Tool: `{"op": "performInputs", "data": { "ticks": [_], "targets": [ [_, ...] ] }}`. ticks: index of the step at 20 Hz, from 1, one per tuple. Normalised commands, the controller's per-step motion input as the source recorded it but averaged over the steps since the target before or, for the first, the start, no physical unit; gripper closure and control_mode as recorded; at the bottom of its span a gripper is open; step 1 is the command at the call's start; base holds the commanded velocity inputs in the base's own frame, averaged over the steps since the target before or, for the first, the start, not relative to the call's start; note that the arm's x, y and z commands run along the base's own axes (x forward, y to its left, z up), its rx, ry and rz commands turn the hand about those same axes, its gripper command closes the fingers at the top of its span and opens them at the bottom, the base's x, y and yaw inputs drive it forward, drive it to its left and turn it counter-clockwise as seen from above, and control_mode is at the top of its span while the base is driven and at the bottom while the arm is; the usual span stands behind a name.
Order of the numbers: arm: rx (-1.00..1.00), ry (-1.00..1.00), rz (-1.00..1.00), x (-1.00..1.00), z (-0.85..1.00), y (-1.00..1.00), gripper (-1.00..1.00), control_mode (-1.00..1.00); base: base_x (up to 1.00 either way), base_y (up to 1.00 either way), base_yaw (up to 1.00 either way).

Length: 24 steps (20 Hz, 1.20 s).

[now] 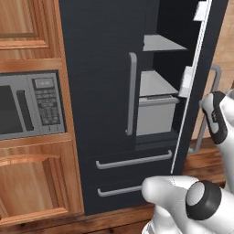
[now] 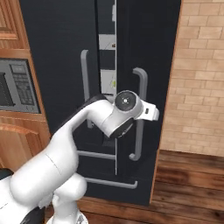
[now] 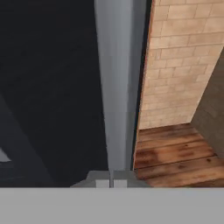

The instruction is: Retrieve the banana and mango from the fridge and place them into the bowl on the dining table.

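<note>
Pincer [image 3: 111, 177] pressed together at the silver handle [image 3: 117, 87] of the fridge [image 3: 48, 87] door.

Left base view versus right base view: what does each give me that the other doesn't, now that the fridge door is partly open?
Left base view alone: the fridge interior with grey-white shelves and a pale bin, seemingly bare of fruit, plus the upper drawer handle seen in full. Right base view alone: the arm's wrist up against the right door handle, and the brick wall beside the fridge. Both share the black fridge, its left door handle, the silver microwave, wooden cabinets and the wood floor.
</note>
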Motion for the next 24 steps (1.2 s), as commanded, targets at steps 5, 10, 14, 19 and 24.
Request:
{"op": "performInputs", "data": {
  "ticks": [5, 10, 14, 19, 24],
  "targets": [
    [-0.01, -0.11, 0.00, -1.00, 0.55, 0.02, -1.00, -1.00, 0.00, 0.00, 0.00],
    [-0.15, -0.01, 0.00, -1.00, 0.56, 0.56, -1.00, -1.00, 0.00, 0.00, 0.00],
    [-0.30, 0.00, 0.00, -0.60, 0.55, 0.99, -1.00, -1.00, 0.00, 0.00, 0.00],
    [-0.41, 0.00, 0.00, -0.08, 0.38, 1.00, -1.00, -1.00, 0.00, 0.00, 0.00],
    [-0.40, 0.00, 0.00, 0.23, 0.27, 0.71, -1.00, -1.00, 0.00, 0.00, 0.00]
  ]
}}
